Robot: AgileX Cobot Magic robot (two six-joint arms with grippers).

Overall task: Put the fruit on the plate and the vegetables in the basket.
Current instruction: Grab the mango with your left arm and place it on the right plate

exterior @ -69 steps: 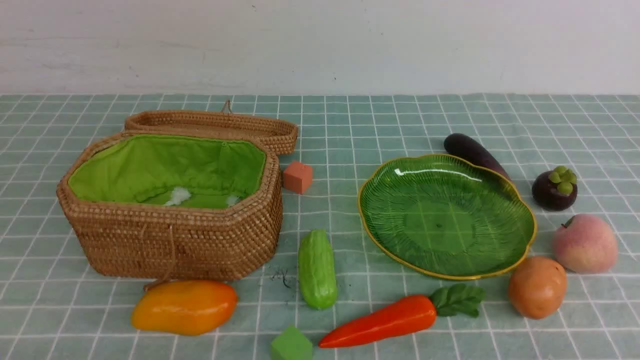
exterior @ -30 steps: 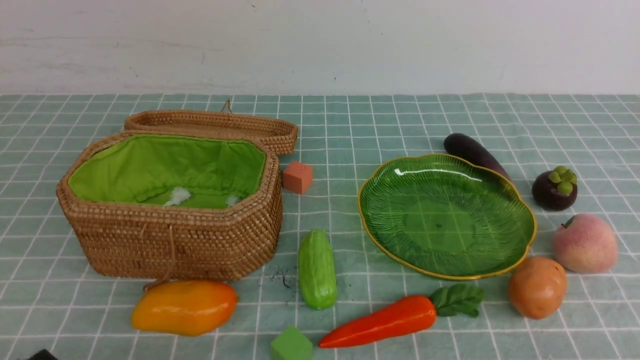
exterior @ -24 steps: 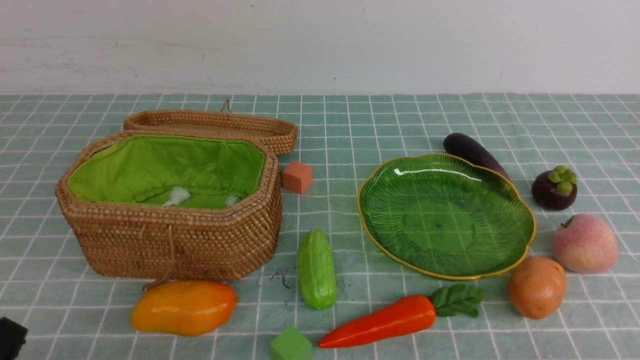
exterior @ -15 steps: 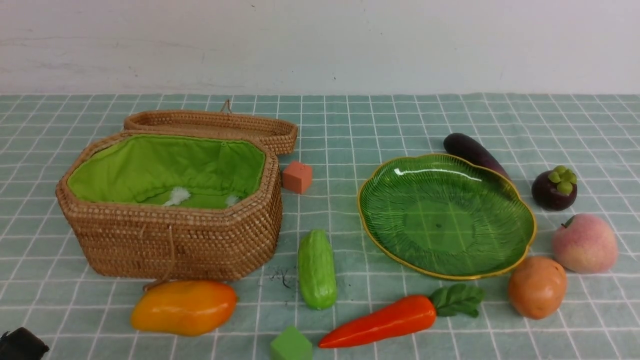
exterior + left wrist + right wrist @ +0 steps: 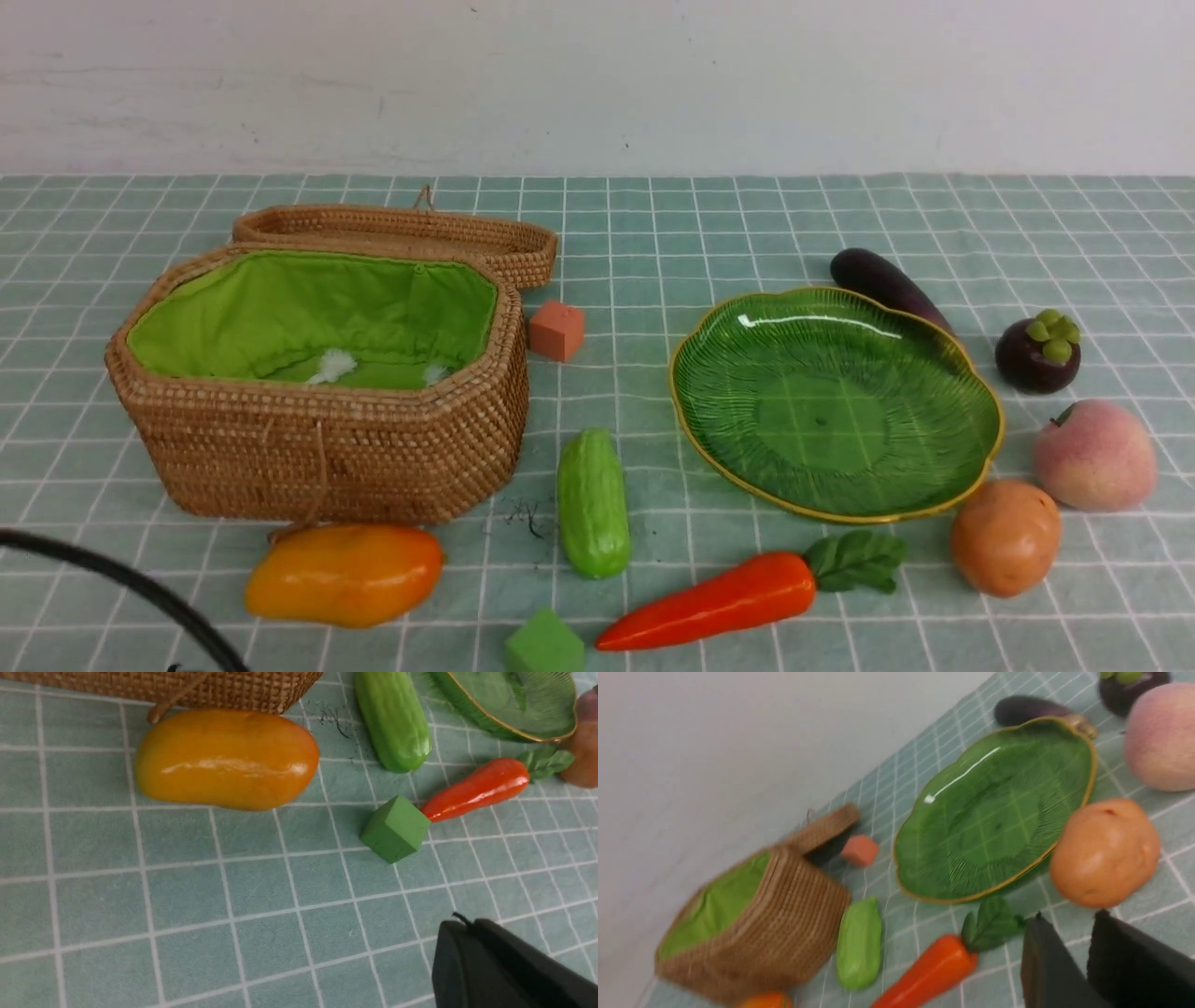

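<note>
The wicker basket [image 5: 317, 448] stands open at the left, its green lining bare. The green plate [image 5: 831, 401] lies empty at the right. A mango [image 5: 344, 574], a gourd [image 5: 593, 504] and a carrot [image 5: 709, 602] lie along the front. The potato [image 5: 1005, 537], peach [image 5: 1094, 455], mangosteen [image 5: 1036, 353] and eggplant [image 5: 882, 285] ring the plate. My left gripper [image 5: 460, 926] is shut and empty, hovering near the mango [image 5: 226, 760]. My right gripper [image 5: 1069, 917] is open by a narrow gap, held high, clear of the potato [image 5: 1104, 854].
A salmon-pink cube [image 5: 556, 329] sits beside the basket's right end. A green cube [image 5: 543, 644] lies at the carrot's tip by the front edge. A black cable [image 5: 121, 583] arcs across the lower left corner. The basket's lid [image 5: 401, 233] lies back behind it.
In the front view the dark piece at the lower left corner has gone and a black cable now arcs there. Nothing on the cloth has moved.
</note>
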